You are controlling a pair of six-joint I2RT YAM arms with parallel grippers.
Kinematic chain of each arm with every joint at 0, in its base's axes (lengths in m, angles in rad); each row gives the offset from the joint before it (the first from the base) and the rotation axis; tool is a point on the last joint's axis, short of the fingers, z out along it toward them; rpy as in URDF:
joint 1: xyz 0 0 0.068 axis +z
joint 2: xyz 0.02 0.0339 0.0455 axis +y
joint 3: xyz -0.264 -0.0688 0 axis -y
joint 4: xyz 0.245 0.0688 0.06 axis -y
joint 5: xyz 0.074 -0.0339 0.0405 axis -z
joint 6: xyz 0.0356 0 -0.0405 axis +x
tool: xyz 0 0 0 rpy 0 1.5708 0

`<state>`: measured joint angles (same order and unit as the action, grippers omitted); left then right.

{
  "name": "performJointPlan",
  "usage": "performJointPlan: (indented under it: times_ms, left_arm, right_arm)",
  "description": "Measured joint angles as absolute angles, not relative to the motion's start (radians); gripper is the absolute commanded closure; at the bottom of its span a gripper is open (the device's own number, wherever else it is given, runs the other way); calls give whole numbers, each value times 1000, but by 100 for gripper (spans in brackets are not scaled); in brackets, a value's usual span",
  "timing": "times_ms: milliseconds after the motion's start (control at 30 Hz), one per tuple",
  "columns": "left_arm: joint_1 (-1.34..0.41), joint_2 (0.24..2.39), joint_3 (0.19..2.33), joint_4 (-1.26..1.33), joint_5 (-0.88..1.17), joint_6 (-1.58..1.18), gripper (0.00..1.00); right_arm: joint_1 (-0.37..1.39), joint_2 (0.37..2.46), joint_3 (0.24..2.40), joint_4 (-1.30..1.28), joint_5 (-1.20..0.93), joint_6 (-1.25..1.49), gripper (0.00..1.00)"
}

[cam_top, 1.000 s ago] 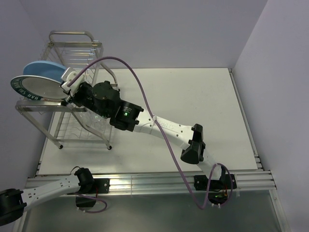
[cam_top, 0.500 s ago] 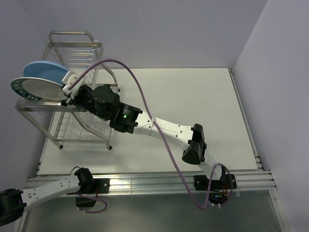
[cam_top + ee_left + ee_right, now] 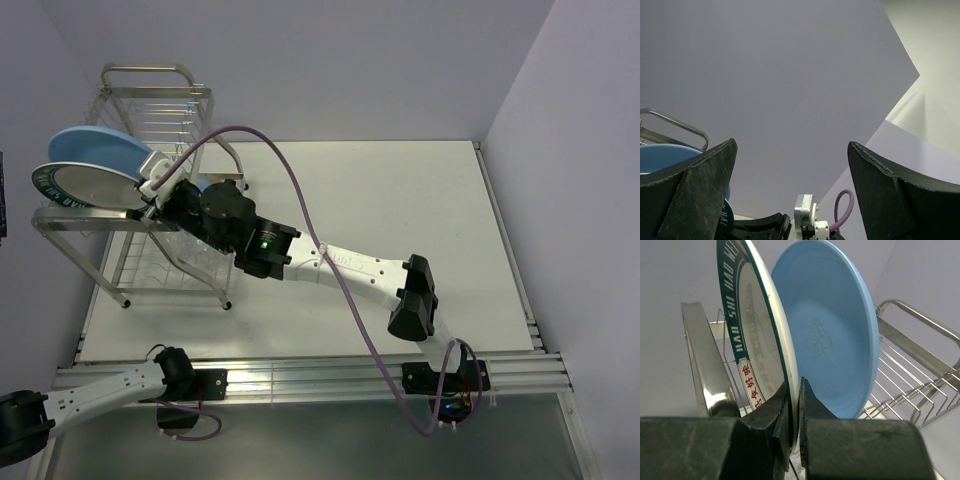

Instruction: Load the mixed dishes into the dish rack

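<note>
1. Right jaws are clenched on the lower rim of the white plate with dark lettered rim (image 3: 752, 340), one finger on each face.
2. That plate stands on edge, slightly tilted, at the front end of the dish rack's (image 3: 150, 95) top tier. I can't tell whether it's seated in a slot.
3. The plain light-blue plate (image 3: 830, 340) is on edge in the same tier, just behind the white one, with the faces near parallel. I can't tell whether they touch.
4. The right arm (image 3: 350, 268) reaches across the desk (image 3: 420, 210) to the rack's front-right, with the purple cable (image 3: 300, 190) looping over it.
5. Left jaws are released, spread wide with nothing between them. The left wrist view looks up past the rack's top rail.
6. The left arm (image 3: 90, 392) is raised high, near-left of the rack, off the desk edge.
</note>
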<state>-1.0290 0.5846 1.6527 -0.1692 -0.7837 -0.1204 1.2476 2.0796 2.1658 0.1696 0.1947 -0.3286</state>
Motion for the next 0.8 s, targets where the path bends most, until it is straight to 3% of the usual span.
performJointPlan:
  times_ms: [200, 433, 800]
  left_arm:
    - [-1029, 585, 1638, -170, -784, -121, 1]
    - [-1029, 585, 1637, -170, -784, -121, 1]
    - [-1031, 584, 1637, -170, -784, -125, 1]
  right_arm:
    - [1246, 2048, 2110, 205, 194, -326, 96]
    - [1245, 2025, 2086, 213, 196, -336, 76]
    - [1220, 2032, 2136, 133, 221, -349, 57]
